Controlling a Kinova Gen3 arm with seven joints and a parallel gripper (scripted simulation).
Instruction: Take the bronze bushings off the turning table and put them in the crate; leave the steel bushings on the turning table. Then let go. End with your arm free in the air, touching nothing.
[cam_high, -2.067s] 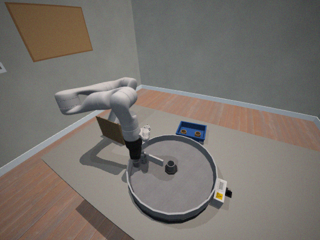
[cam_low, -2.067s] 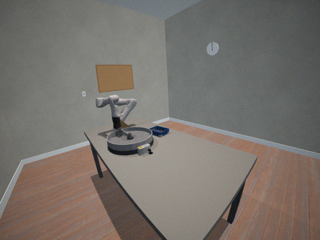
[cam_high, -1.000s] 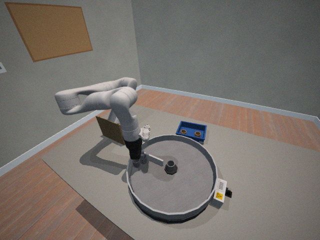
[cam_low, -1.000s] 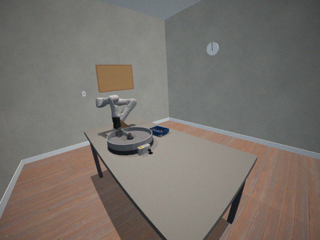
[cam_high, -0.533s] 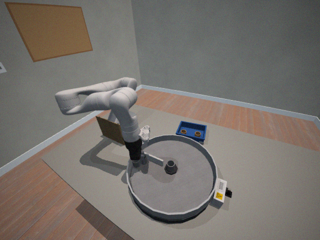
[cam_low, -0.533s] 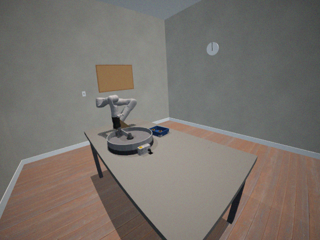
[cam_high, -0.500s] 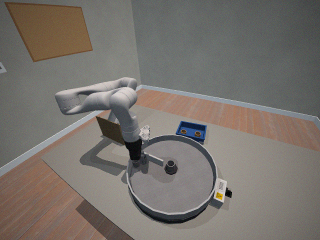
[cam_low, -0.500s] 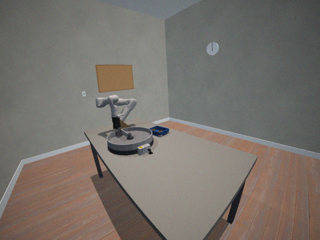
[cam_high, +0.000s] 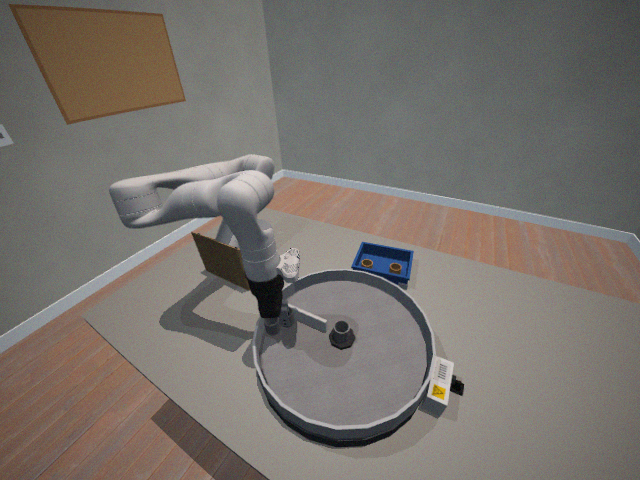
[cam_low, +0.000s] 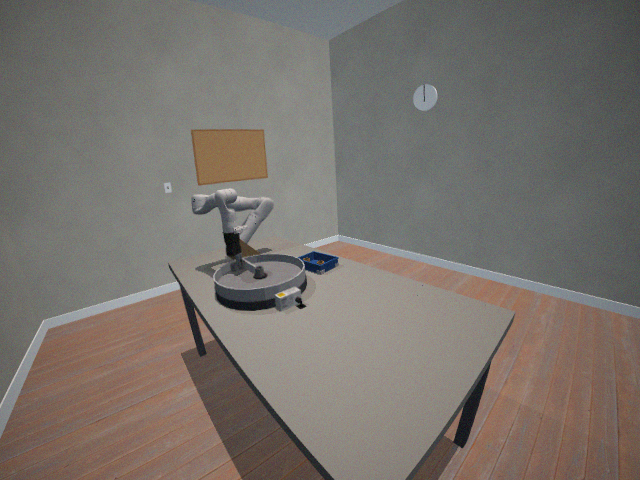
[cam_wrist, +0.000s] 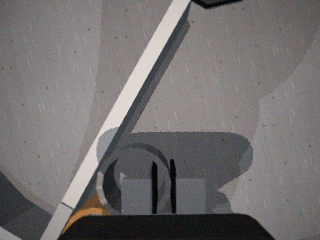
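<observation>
Two bronze bushings, one (cam_high: 367, 264) (cam_low: 307, 259) toward eight o'clock and another (cam_high: 395, 268) (cam_low: 320, 262) toward four, sit inside the blue crate (cam_high: 383, 272) (cam_low: 318, 268). A third bronze bushing (cam_wrist: 82, 215) shows partly in the wrist view, at seven o'clock from a grey ring-shaped bushing (cam_wrist: 106, 187) on the turning table (cam_high: 343, 384) (cam_low: 261, 294). The hand (cam_high: 271, 326) (cam_low: 236, 263) (cam_wrist: 163, 178) is nearly closed at the grey one's three-o'clock side; whether it grips that wall, I cannot tell. Seen from above, the hand is at ten o'clock on the turning table, near the pale bar (cam_high: 309, 317) (cam_low: 250, 265) (cam_wrist: 132, 85). Beyond the rim, the crate lies on the tabletop (cam_high: 516, 330) (cam_low: 361, 356) toward half past twelve; a white box (cam_high: 438, 384) (cam_low: 287, 299) adjoins at half past three.

Nothing has visibly changed
</observation>
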